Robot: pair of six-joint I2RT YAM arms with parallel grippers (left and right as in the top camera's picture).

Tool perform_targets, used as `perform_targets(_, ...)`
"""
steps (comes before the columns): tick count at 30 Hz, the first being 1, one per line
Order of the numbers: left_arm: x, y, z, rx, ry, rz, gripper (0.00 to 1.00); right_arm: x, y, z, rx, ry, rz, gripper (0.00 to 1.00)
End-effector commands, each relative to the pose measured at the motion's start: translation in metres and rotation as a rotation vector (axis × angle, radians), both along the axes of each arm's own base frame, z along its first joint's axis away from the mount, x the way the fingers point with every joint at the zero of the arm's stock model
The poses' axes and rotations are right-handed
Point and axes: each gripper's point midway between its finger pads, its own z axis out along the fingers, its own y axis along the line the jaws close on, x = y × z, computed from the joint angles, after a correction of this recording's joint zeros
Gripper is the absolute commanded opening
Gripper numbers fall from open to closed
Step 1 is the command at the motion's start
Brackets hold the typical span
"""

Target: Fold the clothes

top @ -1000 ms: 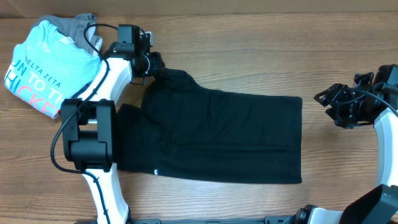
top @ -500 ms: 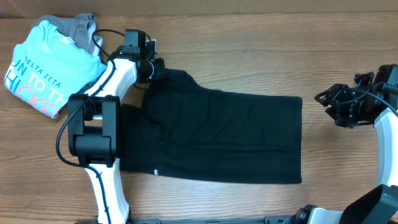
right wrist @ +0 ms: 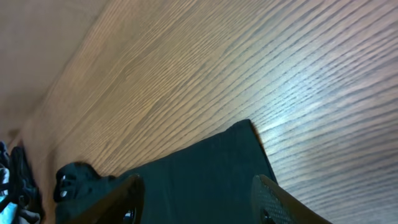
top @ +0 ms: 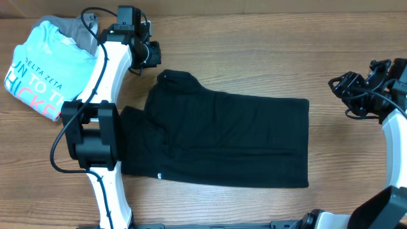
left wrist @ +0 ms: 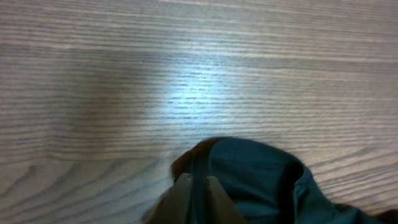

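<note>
Lengthwise, the black T-shirt (top: pixel 229 140) lies flat mid-worktop (top: pixel 254 38), long axis running from arm to arm, straight edge toward the right, a bunched sleeve poking out at its far left corner. Just beyond that sleeve, not touching it, the left hand (top: pixel 152 56) has its fingers nearly together on nothing. The right hand (top: pixel 340 95) stands open and empty, well off the straight edge.

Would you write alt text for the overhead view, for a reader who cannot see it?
A black T-shirt, partly folded, lies on the middle of a wooden table. The left gripper sits just beyond its top left corner, the right gripper off past its right edge. A folded light blue T-shirt lies over a grey garment at top left.
</note>
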Motion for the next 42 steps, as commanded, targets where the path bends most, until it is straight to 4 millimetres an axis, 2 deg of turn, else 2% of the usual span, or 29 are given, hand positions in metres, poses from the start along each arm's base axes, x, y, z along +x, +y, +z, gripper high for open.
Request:
perform_targets(1, 0.0, -0.006, -0.01, 0.029, 0.006, -0.03, 0.39, 0.005, 0.005, -0.018, 0.023, 0.044, 0.006, 0.59)
perform_targets(4, -0.004, -0.017, -0.029, 0.042, 0.036, -0.077, 0.53, 0.002, 0.007, -0.033, 0.049, 0.097, 0.003, 0.59)
perform_targets(7, -0.005, -0.028, -0.047, 0.055, 0.055, -0.115, 0.56, -0.002, 0.008, -0.042, 0.064, 0.134, 0.003, 0.59)
perform_targets(8, -0.008, -0.033, -0.06, 0.067, 0.077, -0.125, 0.55, -0.004, 0.009, -0.046, 0.071, 0.151, 0.003, 0.59)
perform_targets(11, -0.013, -0.031, -0.076, 0.097, 0.114, -0.122, 0.49, -0.006, 0.01, -0.047, 0.076, 0.162, 0.003, 0.58)
perform_targets(12, -0.014, -0.028, -0.079, 0.113, 0.123, -0.111, 0.45, -0.007, 0.01, -0.047, 0.077, 0.165, 0.003, 0.58)
perform_targets(14, -0.014, -0.019, -0.081, 0.153, 0.132, -0.069, 0.43, -0.008, 0.011, -0.047, 0.079, 0.17, 0.003, 0.58)
perform_targets(17, -0.012, -0.01, -0.079, 0.198, 0.13, -0.037, 0.4, -0.008, 0.011, -0.048, 0.079, 0.172, 0.003, 0.58)
perform_targets(22, -0.01, -0.006, -0.071, 0.218, 0.125, -0.03, 0.08, -0.005, 0.009, -0.046, 0.073, 0.156, 0.003, 0.59)
perform_targets(23, -0.009, -0.006, -0.068, 0.22, 0.125, -0.03, 0.04, -0.004, 0.009, -0.046, 0.07, 0.149, 0.003, 0.58)
perform_targets(26, -0.004, -0.005, -0.055, 0.224, 0.113, -0.025, 0.04, 0.002, 0.007, -0.043, 0.06, 0.125, 0.003, 0.59)
perform_targets(33, 0.005, 0.0, -0.01, 0.245, 0.082, -0.009, 0.04, 0.019, -0.001, -0.034, 0.025, 0.041, 0.003, 0.62)
perform_targets(38, -0.004, 0.005, -0.002, 0.265, 0.119, -0.007, 0.04, 0.036, -0.008, -0.035, 0.001, -0.016, 0.003, 0.62)
perform_targets(42, -0.017, 0.007, -0.006, 0.273, 0.174, -0.013, 0.04, 0.043, -0.009, -0.053, 0.01, 0.004, 0.007, 0.62)
